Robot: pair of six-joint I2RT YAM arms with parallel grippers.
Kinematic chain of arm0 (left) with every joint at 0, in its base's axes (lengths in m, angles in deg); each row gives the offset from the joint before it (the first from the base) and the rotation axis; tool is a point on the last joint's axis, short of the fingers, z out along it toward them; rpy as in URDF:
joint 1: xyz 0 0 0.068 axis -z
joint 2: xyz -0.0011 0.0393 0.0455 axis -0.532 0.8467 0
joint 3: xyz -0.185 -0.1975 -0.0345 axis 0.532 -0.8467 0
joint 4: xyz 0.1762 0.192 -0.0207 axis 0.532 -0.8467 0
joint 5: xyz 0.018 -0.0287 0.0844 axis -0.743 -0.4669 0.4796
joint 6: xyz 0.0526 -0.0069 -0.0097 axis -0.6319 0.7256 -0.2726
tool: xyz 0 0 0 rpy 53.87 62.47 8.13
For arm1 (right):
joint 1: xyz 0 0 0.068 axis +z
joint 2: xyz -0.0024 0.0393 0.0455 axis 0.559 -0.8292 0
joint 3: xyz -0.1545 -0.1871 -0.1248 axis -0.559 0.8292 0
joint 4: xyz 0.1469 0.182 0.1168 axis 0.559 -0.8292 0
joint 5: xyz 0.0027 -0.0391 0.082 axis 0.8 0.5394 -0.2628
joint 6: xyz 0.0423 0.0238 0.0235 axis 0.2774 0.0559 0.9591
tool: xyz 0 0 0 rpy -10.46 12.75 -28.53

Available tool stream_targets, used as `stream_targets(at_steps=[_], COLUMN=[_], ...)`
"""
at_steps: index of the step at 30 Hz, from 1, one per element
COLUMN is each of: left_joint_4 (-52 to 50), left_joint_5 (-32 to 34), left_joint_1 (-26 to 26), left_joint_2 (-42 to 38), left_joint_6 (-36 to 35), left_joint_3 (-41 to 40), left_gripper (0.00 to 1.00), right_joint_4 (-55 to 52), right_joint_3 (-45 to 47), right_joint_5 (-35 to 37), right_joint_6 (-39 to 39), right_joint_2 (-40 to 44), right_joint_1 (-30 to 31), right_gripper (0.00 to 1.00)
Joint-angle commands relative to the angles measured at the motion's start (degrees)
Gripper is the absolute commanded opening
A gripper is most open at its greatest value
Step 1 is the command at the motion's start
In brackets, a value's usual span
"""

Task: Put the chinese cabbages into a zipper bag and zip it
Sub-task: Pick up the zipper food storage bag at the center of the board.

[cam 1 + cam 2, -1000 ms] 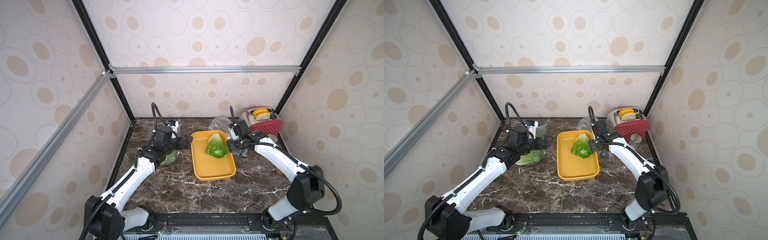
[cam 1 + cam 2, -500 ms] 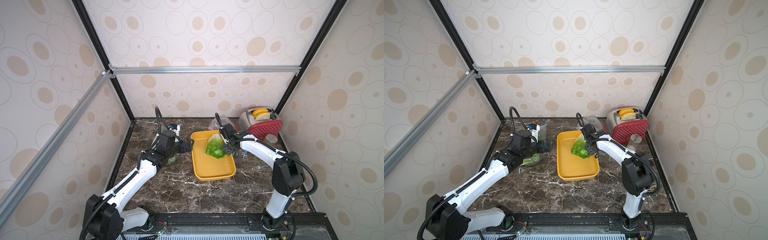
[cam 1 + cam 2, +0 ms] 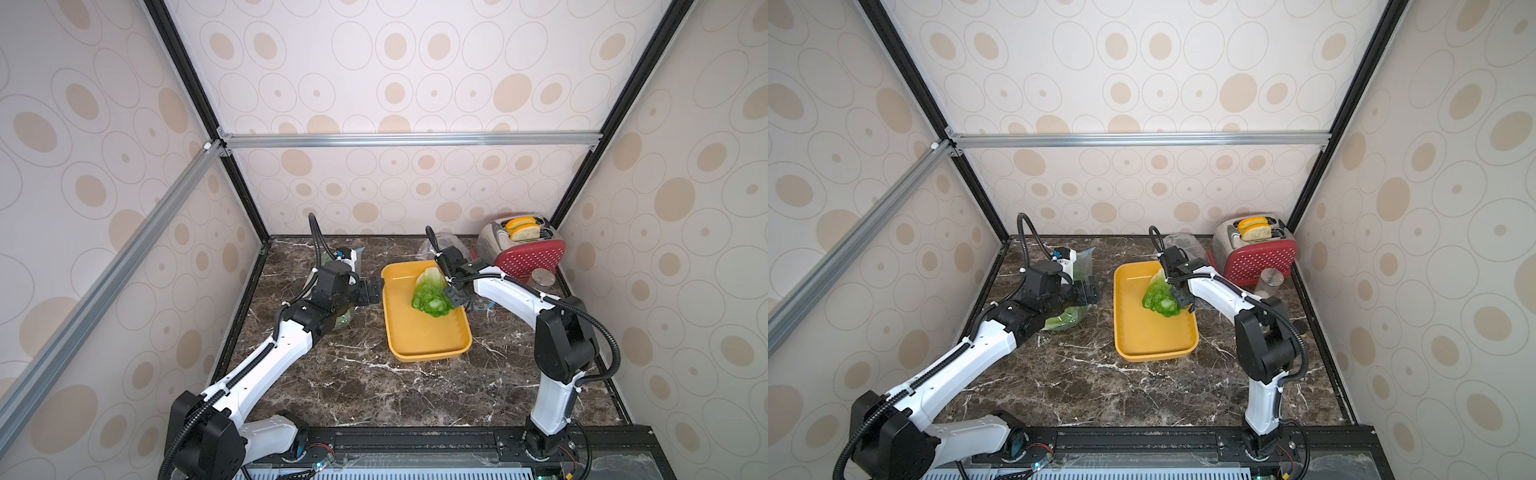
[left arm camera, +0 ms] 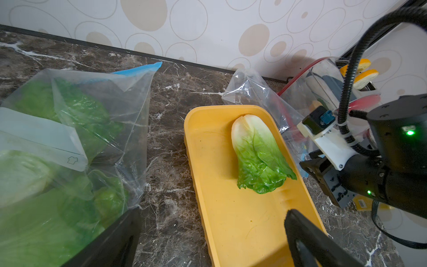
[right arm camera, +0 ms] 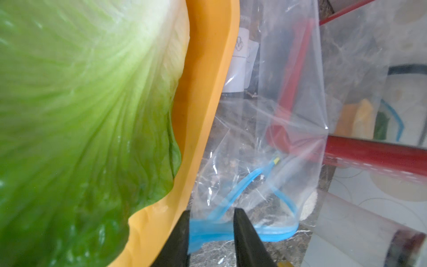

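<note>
Right gripper (image 5: pixel 210 235) nearer now, cabbage (image 3: pixel 430 293) just beside it, in tray (image 3: pixel 419 345).

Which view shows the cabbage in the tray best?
Left wrist view: the whole cabbage is sharp. In both top views it is small, beside the right arm; the right wrist view gives a blurred close-up.

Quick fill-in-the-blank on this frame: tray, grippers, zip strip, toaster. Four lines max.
The loose cabbage lies in the ____ tray.
The jaws of the left gripper stand ____.
The zip strip between the fingers of the right gripper is ____.
The toaster has a ____ front.
Missing: yellow; open; blue; red.
</note>
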Motion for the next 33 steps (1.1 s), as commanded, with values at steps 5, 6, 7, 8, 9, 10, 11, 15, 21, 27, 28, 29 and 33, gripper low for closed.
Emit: stream_targets(at_steps=[5, 6, 7, 8, 9, 10, 11, 15, 21, 27, 28, 29, 33], left_joint_4=[-1.3, -1.3, -1.4, -1.5, -1.5, -2.1, -2.9, -3.8, -6.1, -10.3, -11.1, -11.8, -17.2], left_joint_5=[2.2, 2.3, 2.6, 2.8, 3.0, 2.7, 2.7, 3.7, 6.3, 9.1, 9.8, 10.3, 13.1], left_joint_1=[0.2, 0.2, 0.2, 0.2, 0.3, 0.2, 0.2, 0.3, 0.2, 0.2, 0.3, 0.2, 0.2], left_joint_2=[-1.3, -1.6, -1.9, -2.1, -2.4, -2.5, -2.5, -4.3, -7.6, -10.8, -11.5, -12.0, -14.3], left_joint_6=[-0.5, -0.7, -0.8, -0.9, -1.1, -1.8, -2.3, -4.2, -7.4, -10.7, -10.9, -10.8, -10.2], left_joint_3=[1.6, 1.5, 1.5, 1.4, 1.3, 1.6, 2.2, 2.9, 3.9, 6.8, 7.4, 7.9, 10.5], left_gripper=[0.99, 0.99, 0.99, 0.99, 0.99, 0.99, 0.99, 0.99, 0.99, 0.99, 0.99, 0.99, 0.99], right_joint_4=[2.8, 3.0, 2.8, 2.8, 2.7, 2.4, 2.2, 1.0, -5.0, -16.7, -18.3, -19.3, -23.6], right_joint_3=[-0.3, -0.2, -0.3, -0.3, -0.4, -0.7, -0.9, -2.5, -7.6, -19.6, -21.8, -23.6, -31.9], right_joint_5=[2.2, 2.5, 2.7, 2.7, 2.7, 2.7, 2.6, 0.8, -1.8, -12.9, -15.4, -18.1, -24.6], right_joint_6=[-2.2, -2.4, -2.2, -2.2, -2.2, -2.0, -1.8, -0.7, 2.3, 8.0, 9.0, 9.6, 11.3], right_joint_2=[2.3, 2.9, 3.6, 4.3, 5.4, 6.7, 7.8, 13.6, 20.2, 22.3, 22.4, 22.3, 21.6], right_joint_1=[0.3, 0.2, 0.2, 0.1, 0.0, 0.0, -0.1, -0.6, -0.9, -0.9, -0.9, -0.9, 0.7], right_gripper=[0.04, 0.01, 0.00, 0.00, 0.00, 0.00, 0.00, 0.00, 0.00, 0.00, 0.00, 0.00, 0.00])
